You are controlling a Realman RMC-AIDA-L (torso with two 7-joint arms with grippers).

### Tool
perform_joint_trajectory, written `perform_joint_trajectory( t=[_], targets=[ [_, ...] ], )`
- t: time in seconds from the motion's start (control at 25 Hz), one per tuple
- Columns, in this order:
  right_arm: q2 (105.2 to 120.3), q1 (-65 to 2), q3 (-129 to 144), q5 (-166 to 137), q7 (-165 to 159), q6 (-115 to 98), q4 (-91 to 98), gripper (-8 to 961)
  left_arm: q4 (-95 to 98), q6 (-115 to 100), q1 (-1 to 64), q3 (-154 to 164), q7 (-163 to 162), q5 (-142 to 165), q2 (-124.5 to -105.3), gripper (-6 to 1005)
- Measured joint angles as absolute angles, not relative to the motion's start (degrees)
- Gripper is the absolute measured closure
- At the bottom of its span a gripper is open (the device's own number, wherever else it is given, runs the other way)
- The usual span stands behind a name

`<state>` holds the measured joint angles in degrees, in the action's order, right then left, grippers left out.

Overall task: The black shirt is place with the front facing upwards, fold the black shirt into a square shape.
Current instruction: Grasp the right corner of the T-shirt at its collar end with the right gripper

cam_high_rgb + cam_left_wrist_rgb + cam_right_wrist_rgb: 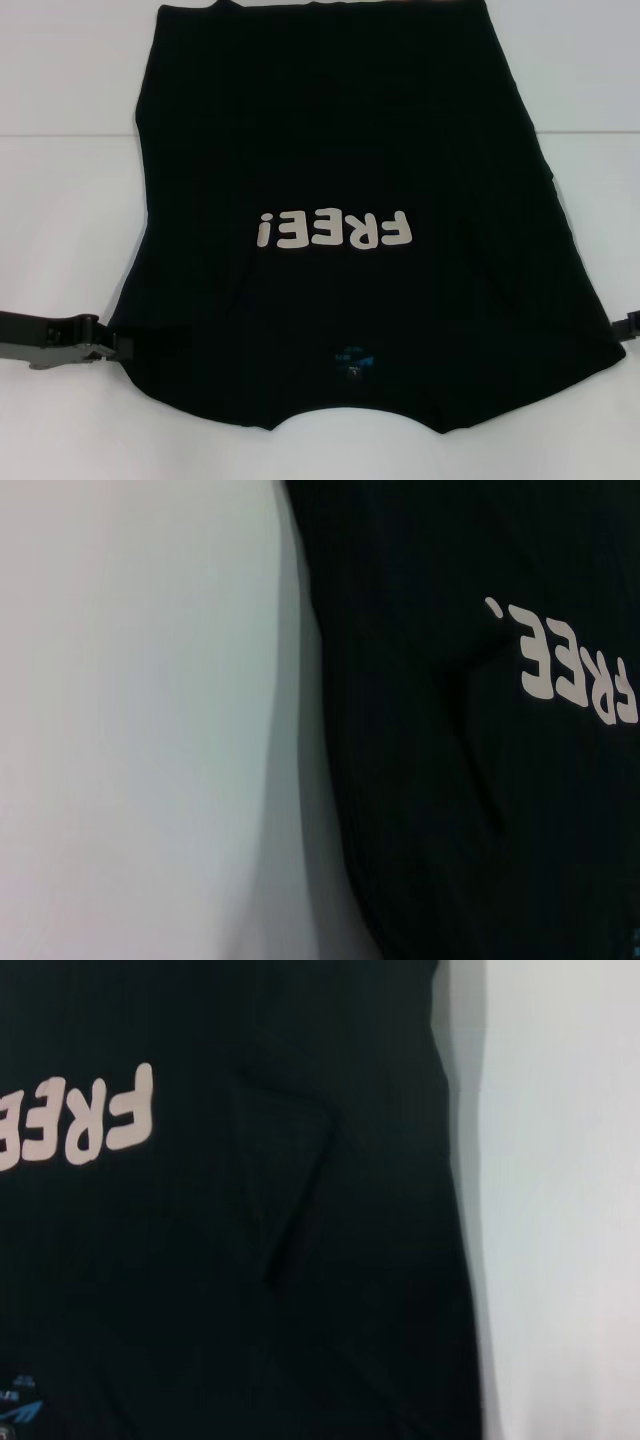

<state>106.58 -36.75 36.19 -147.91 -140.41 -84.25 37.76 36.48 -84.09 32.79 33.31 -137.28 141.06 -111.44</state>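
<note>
Here we see the left end effector [112, 345] at eight o'clock and the right end effector [625, 325] at four o'clock, the left apparently pinching a shoulder edge of the black shirt [340, 180], the right still part open by the other, sleeves tucked in, probably to fold it.

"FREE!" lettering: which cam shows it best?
Head view: the full "FREE!" lettering sits mid-chest on the black shirt, nothing covering it. Left wrist view catches only "FREE" and part of the "!" at the frame edge; right wrist view only "FREE", cut off.
</note>
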Motion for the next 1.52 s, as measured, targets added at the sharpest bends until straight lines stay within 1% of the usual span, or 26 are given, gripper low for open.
perform_joint_trajectory(
  t=[0.2,0.64,1.04,1.36,1.52],
  targets=[
    [107.35,-37.8,36.7,-148.0,-140.0,-83.1,36.8,277,36.5,-84.1,32.8,33.3,-137.3,141.1,-111.5,965],
    [107.61,-38.5,38.4,-148.2,-140.0,-81.1,34.9,278,36.5,-84.2,32.8,33.3,-137.3,141.1,-111.62,965],
    [108.83,-39.4,39.9,-148.2,-139.9,-80.8,34.8,277,36.4,-84.2,32.9,33.3,-137.3,141.1,-111.72,966],
    [109.57,-40.9,40.0,-148.1,-139.6,-81.2,34.8,319,36.3,-84.2,32.9,33.3,-137.3,141.1,-111.68,965],
    [109.71,-41.6,40.6,-148.2,-139.6,-81.2,34.3,340,36.4,-84.2,32.9,33.3,-137.2,141.1,-111.71,965]
  ],
)
